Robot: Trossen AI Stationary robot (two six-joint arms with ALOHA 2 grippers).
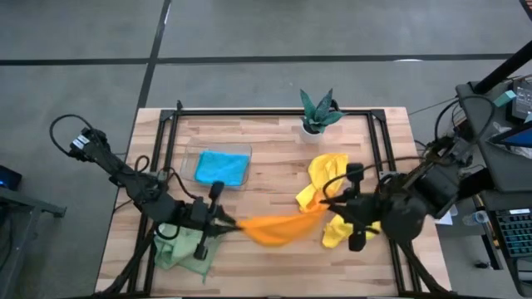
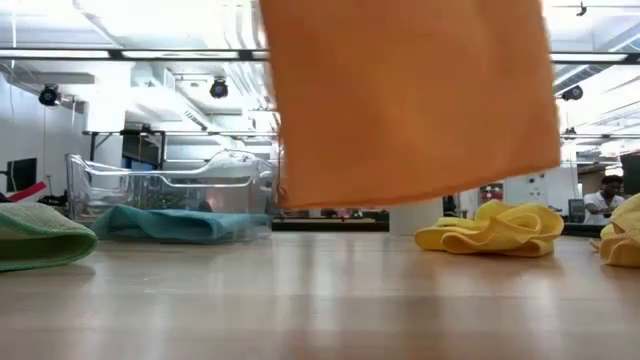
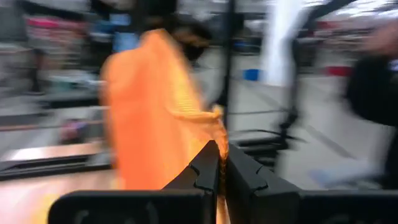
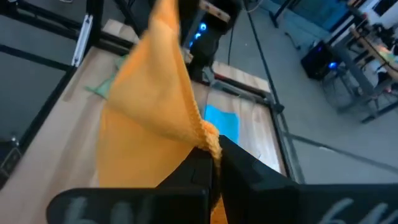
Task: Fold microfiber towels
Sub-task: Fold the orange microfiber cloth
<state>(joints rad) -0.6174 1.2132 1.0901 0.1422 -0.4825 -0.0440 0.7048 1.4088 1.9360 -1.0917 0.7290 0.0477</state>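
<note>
High view: left gripper and right gripper each pinch an end of the orange towel, lifted off the table

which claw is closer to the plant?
Right. The right claw grips the orange towel just below the plant; the left claw grips it farther off.

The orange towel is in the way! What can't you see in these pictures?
- Low view: the orange towel hangs in front, with both grippers out of view above the picture; its top is cut off.
- Left wrist view: everything behind is blurred.
- Low view: a yellow towel is cut off by the right edge.
</note>
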